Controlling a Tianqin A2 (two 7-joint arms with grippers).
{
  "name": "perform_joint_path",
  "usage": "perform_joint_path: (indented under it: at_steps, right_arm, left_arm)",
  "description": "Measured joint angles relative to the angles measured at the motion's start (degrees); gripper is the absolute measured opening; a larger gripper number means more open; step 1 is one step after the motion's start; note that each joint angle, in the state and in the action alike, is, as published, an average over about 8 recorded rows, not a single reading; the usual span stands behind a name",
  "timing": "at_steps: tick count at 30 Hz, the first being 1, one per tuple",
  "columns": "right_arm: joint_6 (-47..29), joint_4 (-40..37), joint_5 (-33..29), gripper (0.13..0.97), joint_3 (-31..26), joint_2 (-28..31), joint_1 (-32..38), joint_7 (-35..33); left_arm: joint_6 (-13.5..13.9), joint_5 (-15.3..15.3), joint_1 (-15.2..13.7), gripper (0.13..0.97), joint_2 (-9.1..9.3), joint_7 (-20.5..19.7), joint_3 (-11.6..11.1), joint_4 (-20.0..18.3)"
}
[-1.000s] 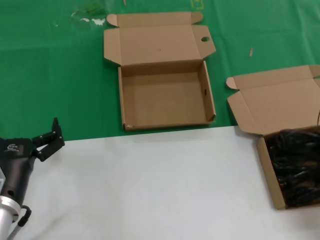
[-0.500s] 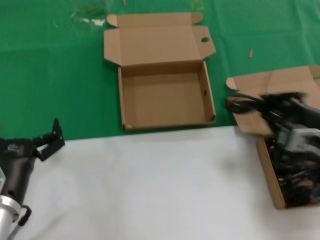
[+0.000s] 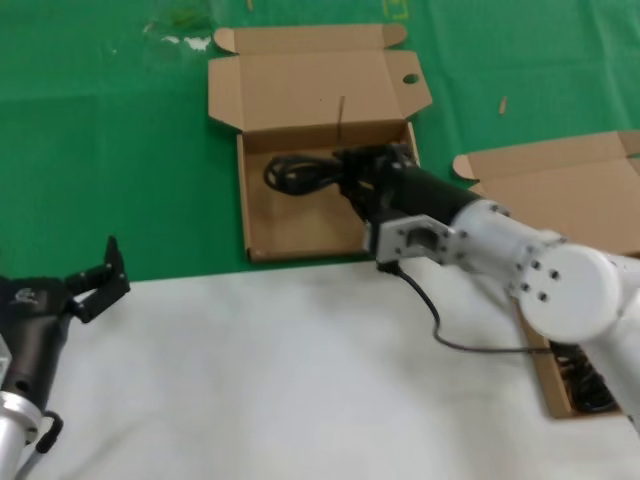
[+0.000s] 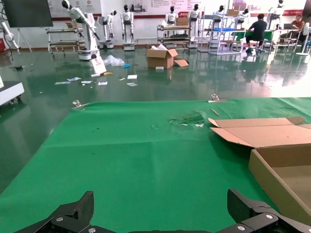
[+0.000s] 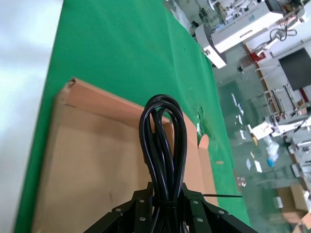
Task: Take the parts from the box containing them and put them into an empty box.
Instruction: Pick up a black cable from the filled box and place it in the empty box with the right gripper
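Right gripper [image 3: 345, 172], centre frame above the open shallow brown cardboard box with a punched lid hole [image 3: 262, 222], clamped on a coiled black cable bundle [image 3: 300, 173]. Risk: loop snagging the box wall or spilling out on release. Source box [image 3: 541, 363] lower right; left gripper [image 3: 103, 277] spread, idle.

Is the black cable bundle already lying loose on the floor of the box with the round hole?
No, the right gripper is clamped on the black cable bundle, holding it above the floor of the box with the round hole.
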Motion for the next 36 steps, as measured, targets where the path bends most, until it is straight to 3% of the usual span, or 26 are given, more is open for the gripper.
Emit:
perform_joint_path:
  at_steps: [11, 30, 36]
  right_arm:
    - [4.6, -11.6, 3.3, 0.238, -4.1, -3.8, 6.7, -9.0]
    - [4.6, -12.6, 3.9, 0.238, -4.4, -3.7, 7.2, -9.8]
    - [4.6, -12.6, 3.9, 0.361, -4.4, -3.7, 7.2, -9.8]
  left_arm:
    - [0.0, 0.0, 0.0, 0.966, 0.00, 0.0, 0.0, 0.0]
    - [0.0, 0.0, 0.0, 0.966, 0.00, 0.0, 0.0, 0.0]
    - [0.0, 0.0, 0.0, 0.966, 0.00, 0.0, 0.0, 0.0]
